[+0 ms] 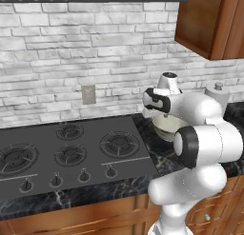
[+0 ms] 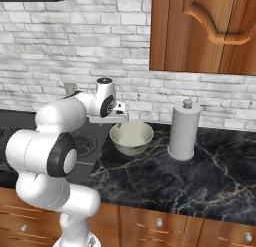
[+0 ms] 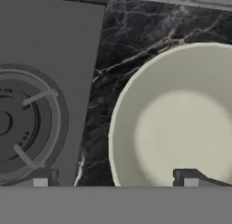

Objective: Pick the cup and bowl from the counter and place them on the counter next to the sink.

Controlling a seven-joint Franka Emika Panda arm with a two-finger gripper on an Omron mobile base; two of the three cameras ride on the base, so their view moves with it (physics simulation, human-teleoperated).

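Observation:
The pale cream bowl (image 2: 131,137) stands upright on the black marble counter (image 2: 200,176), just right of the stovetop. In the left base view the bowl (image 1: 166,127) is half hidden behind my arm. My gripper (image 2: 119,120) hangs open just above the bowl's left rim, pointing down. In the hand view the gripper (image 3: 115,182) straddles that rim of the bowl (image 3: 181,123). One fingertip (image 3: 190,180) is over the bowl's inside, the other over the stovetop's edge. Nothing is held. The cup is out of view.
A tall grey cylinder with a knob (image 2: 184,130) stands on the counter right of the bowl. The dark grey stovetop (image 1: 71,148) with several burners lies to the left. A brick wall runs behind, and wooden wall cabinets (image 2: 205,31) hang above.

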